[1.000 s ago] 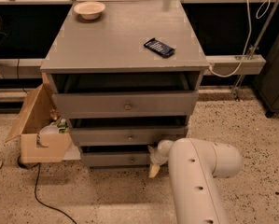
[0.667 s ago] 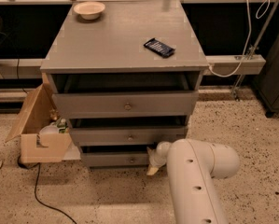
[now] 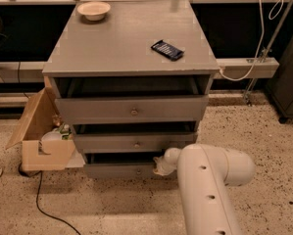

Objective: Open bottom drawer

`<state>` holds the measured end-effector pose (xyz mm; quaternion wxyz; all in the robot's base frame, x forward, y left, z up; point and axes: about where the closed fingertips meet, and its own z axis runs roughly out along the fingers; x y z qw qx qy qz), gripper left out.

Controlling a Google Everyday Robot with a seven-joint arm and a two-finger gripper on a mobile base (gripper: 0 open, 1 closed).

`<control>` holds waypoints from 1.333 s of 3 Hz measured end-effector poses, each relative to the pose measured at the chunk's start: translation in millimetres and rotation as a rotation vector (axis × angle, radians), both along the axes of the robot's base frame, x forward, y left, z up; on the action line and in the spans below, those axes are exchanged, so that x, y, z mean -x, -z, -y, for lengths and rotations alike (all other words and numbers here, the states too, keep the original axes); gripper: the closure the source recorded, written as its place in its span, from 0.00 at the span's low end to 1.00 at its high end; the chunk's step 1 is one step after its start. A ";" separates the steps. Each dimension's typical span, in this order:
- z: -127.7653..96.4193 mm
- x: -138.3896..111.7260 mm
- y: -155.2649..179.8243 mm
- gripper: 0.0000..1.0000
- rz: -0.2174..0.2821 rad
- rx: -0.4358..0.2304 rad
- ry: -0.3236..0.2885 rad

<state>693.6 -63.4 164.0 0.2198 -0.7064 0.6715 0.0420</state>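
Since the gripper [image 3: 160, 166] is set against the lowest front of the grey cabinet [image 3: 126, 38], right of that front's middle, a slip is judged the main risk. The front's edge is most likely clamped, and an off-centre pull could skew the drawer or drag the cabinet forward. The cabinet is matte painted wood, boxy and flat-topped, with fronts stepped narrower downward. The white arm [image 3: 205, 190] before the cabinet is smooth and tubular. A cardboard box [image 3: 43, 146] is kept against the cabinet's side. The bottom drawer [image 3: 116, 171] is found at the cabinet's base, a dark gap above it. A pale round bowl [image 3: 93, 10] and a dark flat packet [image 3: 167, 50] are left on the cabinet's top.
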 end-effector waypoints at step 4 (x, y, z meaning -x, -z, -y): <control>-3.0 50.6 -20.3 0.33 -0.027 -0.013 -0.044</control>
